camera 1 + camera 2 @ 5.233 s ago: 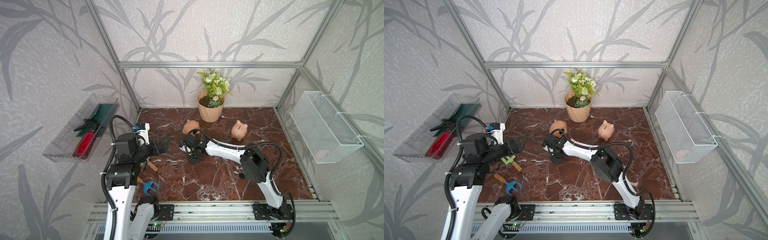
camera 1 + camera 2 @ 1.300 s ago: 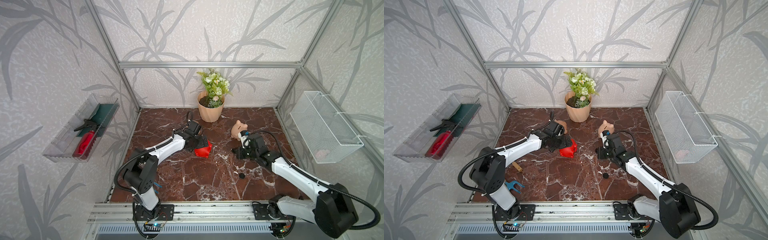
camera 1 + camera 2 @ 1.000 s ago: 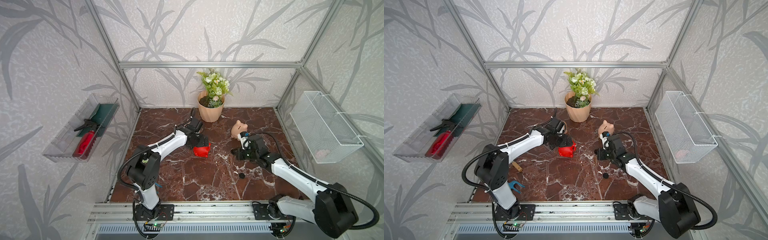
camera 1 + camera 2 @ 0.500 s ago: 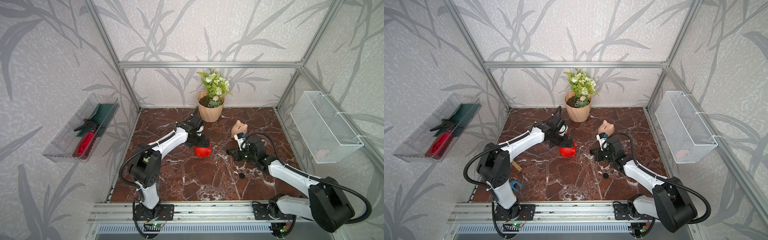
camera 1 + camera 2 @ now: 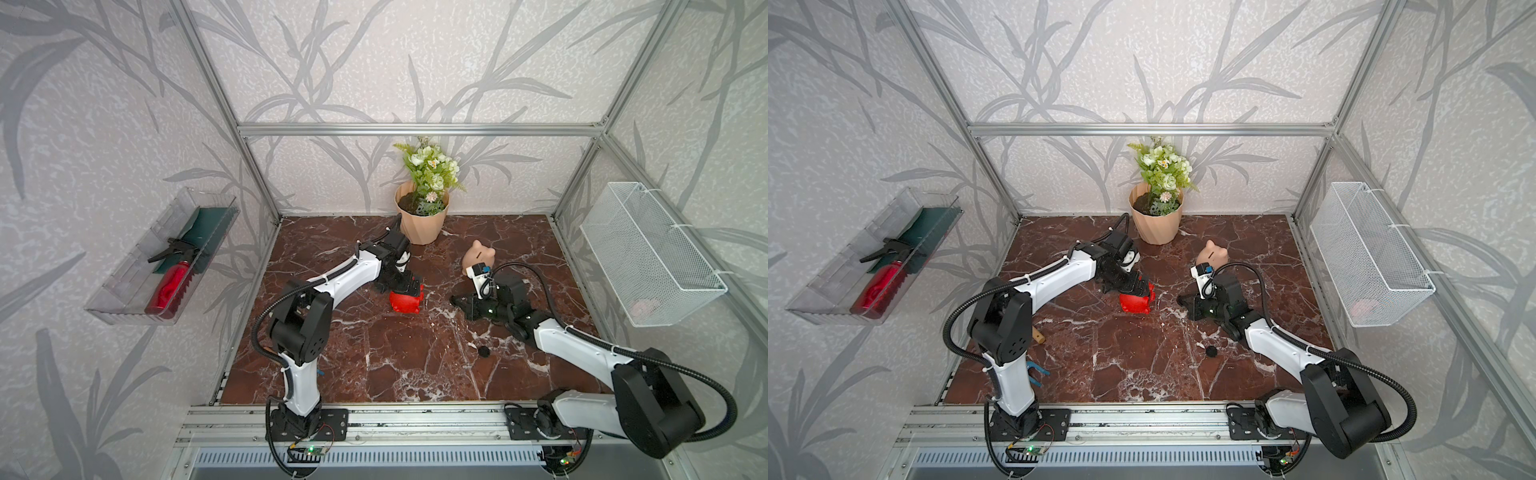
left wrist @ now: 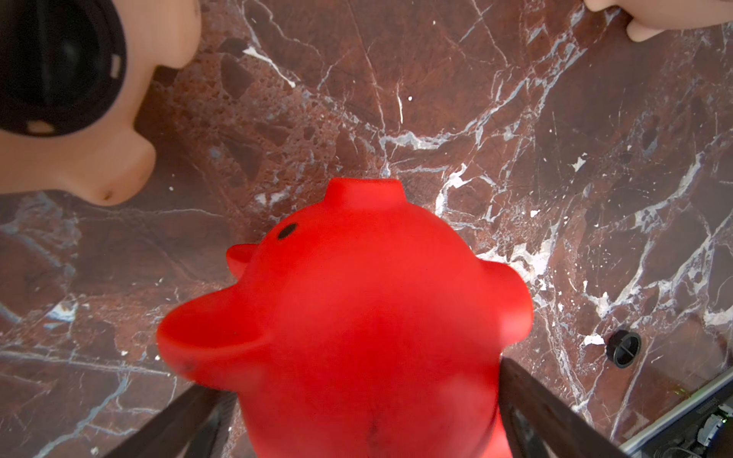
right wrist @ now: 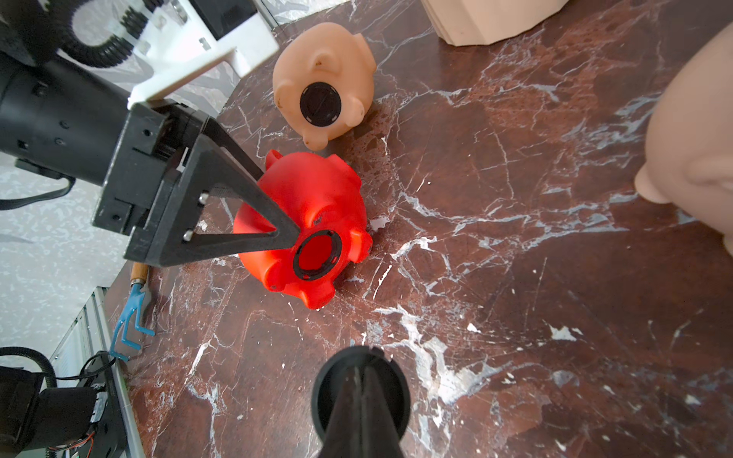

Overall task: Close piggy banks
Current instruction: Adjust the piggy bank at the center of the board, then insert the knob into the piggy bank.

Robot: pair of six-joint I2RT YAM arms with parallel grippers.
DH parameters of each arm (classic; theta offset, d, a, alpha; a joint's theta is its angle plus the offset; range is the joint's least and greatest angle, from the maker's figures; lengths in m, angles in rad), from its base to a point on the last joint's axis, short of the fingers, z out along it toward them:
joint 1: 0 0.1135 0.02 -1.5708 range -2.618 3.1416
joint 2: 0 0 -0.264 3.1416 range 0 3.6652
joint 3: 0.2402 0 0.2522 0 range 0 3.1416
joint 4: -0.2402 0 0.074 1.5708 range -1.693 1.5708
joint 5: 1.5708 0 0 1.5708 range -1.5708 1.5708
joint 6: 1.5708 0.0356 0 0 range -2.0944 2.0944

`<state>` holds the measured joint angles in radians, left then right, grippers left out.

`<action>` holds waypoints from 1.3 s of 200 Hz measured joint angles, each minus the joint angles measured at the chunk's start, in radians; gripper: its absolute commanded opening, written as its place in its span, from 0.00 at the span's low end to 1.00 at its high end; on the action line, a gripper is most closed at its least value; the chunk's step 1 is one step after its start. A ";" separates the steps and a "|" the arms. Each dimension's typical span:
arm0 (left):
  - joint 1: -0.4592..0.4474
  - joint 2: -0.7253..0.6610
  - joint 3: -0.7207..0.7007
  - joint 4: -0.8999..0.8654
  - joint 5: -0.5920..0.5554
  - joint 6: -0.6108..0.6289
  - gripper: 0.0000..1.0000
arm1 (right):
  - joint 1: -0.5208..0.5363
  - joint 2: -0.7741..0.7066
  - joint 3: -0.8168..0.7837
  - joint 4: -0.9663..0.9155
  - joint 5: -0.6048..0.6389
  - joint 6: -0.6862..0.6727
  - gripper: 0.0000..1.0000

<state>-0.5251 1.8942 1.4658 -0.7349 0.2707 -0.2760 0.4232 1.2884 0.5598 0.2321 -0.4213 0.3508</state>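
A: On my feed a flowerpot (image 5: 422, 222) with white blooms stands at the table's (image 5: 374, 365) back edge.

B: I see a wall tray (image 5: 124, 286) holding a red bottle (image 5: 168, 286) (black trigger), and a white mesh basket (image 5: 648, 253) opposite.

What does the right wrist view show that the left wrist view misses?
Only right wrist: the red piggy bank has an open belly hole. There is also a black plug pinched in the shut right gripper, and a blue hand rake. Only left wrist: the red pig's eye and a loose plug. Both: the red piggy bank and a plugged peach piggy bank.
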 measured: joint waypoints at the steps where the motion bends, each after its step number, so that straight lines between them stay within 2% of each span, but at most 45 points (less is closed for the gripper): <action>1: 0.000 0.000 0.000 0.000 0.002 0.001 0.99 | 0.000 0.001 0.000 0.001 0.000 0.000 0.00; 83: 0.035 0.023 0.005 -0.017 0.195 0.138 0.95 | 0.013 0.047 -0.004 0.053 -0.018 0.001 0.00; 141: 0.055 0.042 0.003 -0.024 0.311 0.212 0.95 | 0.063 0.061 -0.060 0.142 -0.013 -0.009 0.00; 196: 0.056 0.059 0.003 -0.029 0.376 0.260 0.92 | 0.159 0.093 -0.154 0.332 0.015 -0.126 0.00; 260: 0.061 0.093 0.025 -0.048 0.445 0.298 0.92 | 0.164 0.192 -0.205 0.610 0.059 -0.221 0.00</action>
<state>-0.4641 1.9869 1.4910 -0.7826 0.7155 0.0223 0.5869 1.4807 0.3550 0.8421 -0.3622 0.1295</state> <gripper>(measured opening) 0.926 0.046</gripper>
